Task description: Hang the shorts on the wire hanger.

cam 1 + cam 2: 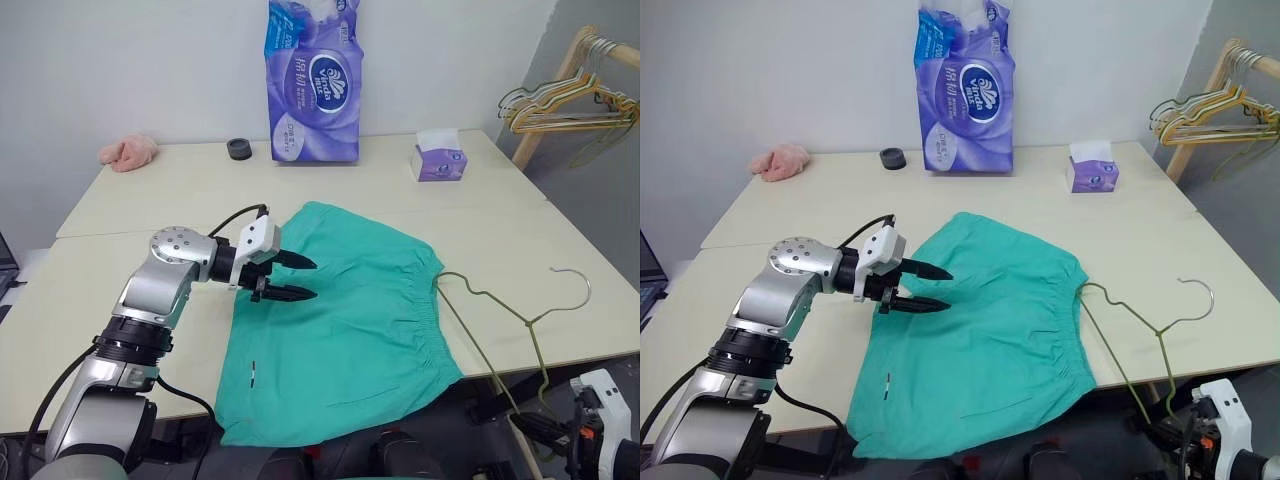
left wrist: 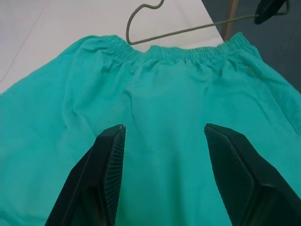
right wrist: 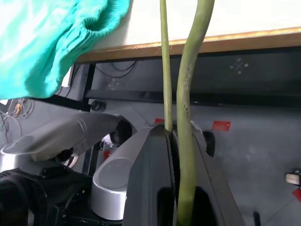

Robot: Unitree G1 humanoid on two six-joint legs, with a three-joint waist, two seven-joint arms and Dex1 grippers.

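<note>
Lowest in the head views, off the near edge of the bench, the right end effector has its two black fingers pressed together on the wire hanger, two strands of its dull-gold wire running up between them. From there the hanger slants up over the bench edge, its triangular body just beside the gathered waistband of the shorts, with one end of the wire touching or slipping under the fabric there (which of the two cannot be told), and its curved hook in the air above bare bench further to the right.

Teal-green and spread flat, the shorts lie in the middle of the bench, with their near hem draping over the front edge. A small white mark shows near that hem.

Over the left part of the shorts hangs the left end effector, its fingers spread apart and pointing toward the waistband, with nothing between them.

Along the far side of the bench stand a purple tissue pack, a small tissue box, a dark ring and a pink cloth lump.
</note>
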